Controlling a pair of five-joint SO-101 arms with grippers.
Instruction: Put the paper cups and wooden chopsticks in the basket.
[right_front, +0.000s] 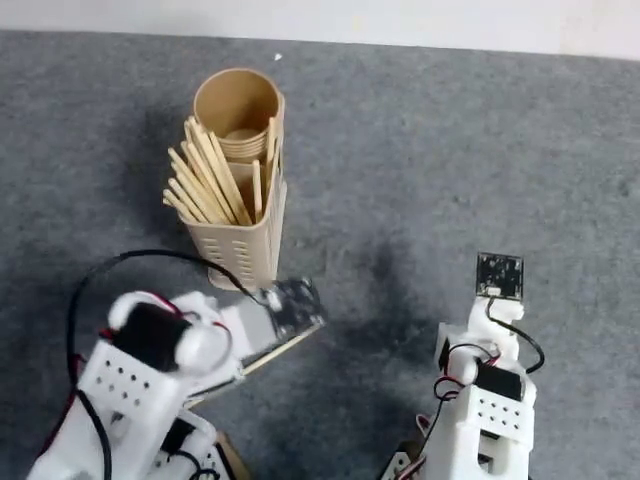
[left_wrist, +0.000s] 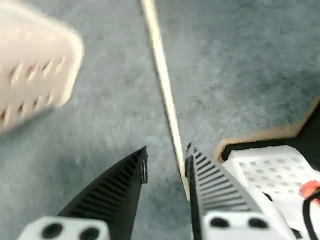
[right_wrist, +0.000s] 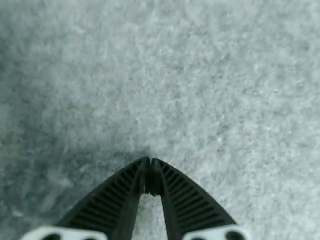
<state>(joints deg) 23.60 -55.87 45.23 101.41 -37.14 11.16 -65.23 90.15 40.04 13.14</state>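
Note:
A tall beige basket (right_front: 240, 235) stands on the grey carpet, with stacked paper cups (right_front: 237, 110) and several wooden chopsticks (right_front: 208, 185) inside it. Its perforated wall (left_wrist: 35, 85) also shows in the left wrist view. My left gripper (left_wrist: 167, 150) is open just in front of the basket's base. One wooden chopstick (left_wrist: 164, 95) runs along the inner side of one of its fingers (left_wrist: 205, 175). In the high view that chopstick (right_front: 275, 352) pokes out under the left gripper (right_front: 293, 305). My right gripper (right_wrist: 150, 162) is shut on nothing, low over bare carpet.
The right arm (right_front: 485, 395) stands at the front right, well apart from the basket. Open grey carpet (right_front: 440, 150) spreads to the right of the basket and behind it. A pale wall edge runs along the far side.

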